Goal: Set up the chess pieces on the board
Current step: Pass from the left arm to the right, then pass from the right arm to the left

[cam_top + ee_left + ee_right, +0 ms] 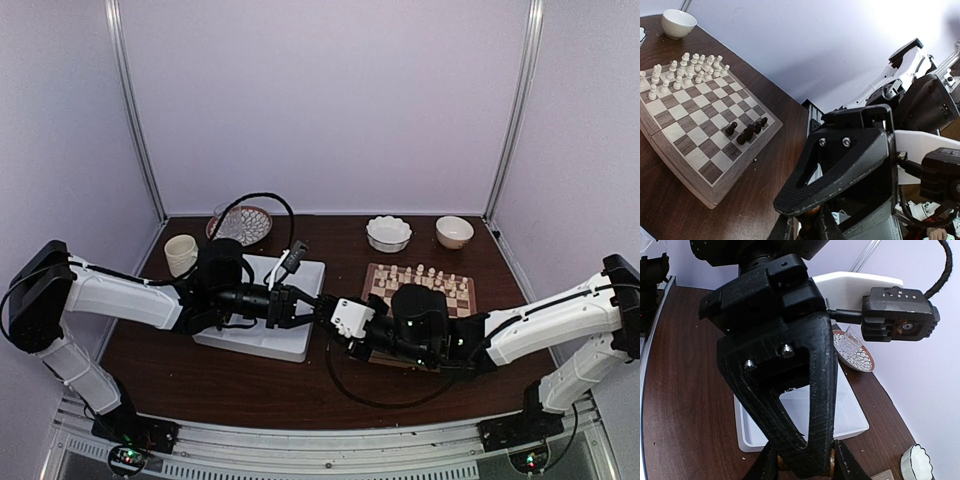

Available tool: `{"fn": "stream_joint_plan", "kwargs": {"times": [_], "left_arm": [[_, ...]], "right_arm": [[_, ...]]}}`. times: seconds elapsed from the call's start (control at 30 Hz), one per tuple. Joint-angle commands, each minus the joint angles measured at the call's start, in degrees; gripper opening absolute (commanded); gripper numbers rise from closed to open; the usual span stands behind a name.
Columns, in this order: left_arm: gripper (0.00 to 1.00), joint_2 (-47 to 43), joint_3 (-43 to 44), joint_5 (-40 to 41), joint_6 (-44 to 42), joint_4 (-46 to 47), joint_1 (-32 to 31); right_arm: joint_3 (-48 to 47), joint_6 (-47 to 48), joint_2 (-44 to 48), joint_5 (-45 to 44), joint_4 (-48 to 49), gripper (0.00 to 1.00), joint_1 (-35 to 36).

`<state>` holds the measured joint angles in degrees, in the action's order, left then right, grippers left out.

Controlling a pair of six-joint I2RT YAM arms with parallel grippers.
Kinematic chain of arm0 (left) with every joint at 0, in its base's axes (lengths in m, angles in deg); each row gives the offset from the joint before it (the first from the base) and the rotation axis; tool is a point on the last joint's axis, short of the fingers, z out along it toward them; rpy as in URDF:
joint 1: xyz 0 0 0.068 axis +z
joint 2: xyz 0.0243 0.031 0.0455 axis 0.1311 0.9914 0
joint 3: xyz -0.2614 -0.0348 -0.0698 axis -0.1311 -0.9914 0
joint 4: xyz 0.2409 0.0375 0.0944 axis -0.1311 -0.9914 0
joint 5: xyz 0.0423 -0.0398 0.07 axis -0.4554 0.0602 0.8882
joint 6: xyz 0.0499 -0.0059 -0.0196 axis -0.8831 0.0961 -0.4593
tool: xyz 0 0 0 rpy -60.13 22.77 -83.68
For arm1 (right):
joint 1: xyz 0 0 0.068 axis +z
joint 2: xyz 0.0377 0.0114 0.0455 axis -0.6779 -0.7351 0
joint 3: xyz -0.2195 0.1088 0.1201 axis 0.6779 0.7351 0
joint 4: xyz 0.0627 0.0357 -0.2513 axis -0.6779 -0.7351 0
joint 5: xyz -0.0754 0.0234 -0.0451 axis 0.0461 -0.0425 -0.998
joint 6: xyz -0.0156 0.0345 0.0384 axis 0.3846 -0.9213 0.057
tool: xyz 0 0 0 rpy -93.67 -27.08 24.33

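Dark chess pieces (746, 132) cluster on the board (690, 150) along the edge opposite the cream chessmen (685, 75). Only the left wrist view shows them; from overhead the right arm hides them. Both arms stretch inward, the left gripper (318, 307) and right gripper (338, 318) meeting tip to tip between the white tray (300, 345) and the board. The left fingers are pressed together; the right fingers are partly open.
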<state>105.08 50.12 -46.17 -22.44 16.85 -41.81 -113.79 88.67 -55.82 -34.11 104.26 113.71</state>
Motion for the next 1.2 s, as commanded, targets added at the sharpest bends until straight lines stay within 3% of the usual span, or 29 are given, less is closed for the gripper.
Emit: {"fn": "stream_joint_plan", "kwargs": {"times": [0.0, 0.23, 0.33, 0.53, 0.7, 0.83, 1.0, 1.17], "left_arm": [[0.19, -0.43, 0.26, -0.26, -0.78, 3.53, -0.31], [0.56, -5.11, -3.11, 0.12, -2.74, 7.14, -0.31], [0.63, -9.79, -5.57, 2.31, -6.84, 6.51, -0.32], [0.64, -21.04, -11.99, 14.75, -21.76, 2.37, -0.32], [0.69, -27.34, -19.29, 27.97, -31.06, 6.24, -0.32], [0.68, -27.75, -24.05, 28.36, -39.06, 14.66, -0.29], [0.66, -24.89, -29.38, 25.7, -49.0, 26.48, -0.4], [0.62, -21.88, -31.03, 23.33, -54.98, 31.19, -0.83]], "right_arm": [[0.02, -0.95, 2.39, -1.1, -0.57, 0.24, 0.32], [-1.79, -3.32, 2.32, -0.56, -5.09, 0.17, -0.19], [-2.35, -4.77, 2.4, 0.7, -6.3, 0.16, -0.64], [-3.6, -11.12, 4.46, 7.1, -9.41, 0.15, -2.47], [-6.03, -20.22, 5.84, 15.65, -13.21, 0.21, -5.37], [-9.3, -28.92, 4.91, 23.12, -16.97, 0.21, -8.06], [-10.14, -43.21, 1.97, 33.77, -13.32, 0.22, -11.8], [-13.25, -53.12, -3.78, 42.05, -11.26, 0.21, -12.64]]}}
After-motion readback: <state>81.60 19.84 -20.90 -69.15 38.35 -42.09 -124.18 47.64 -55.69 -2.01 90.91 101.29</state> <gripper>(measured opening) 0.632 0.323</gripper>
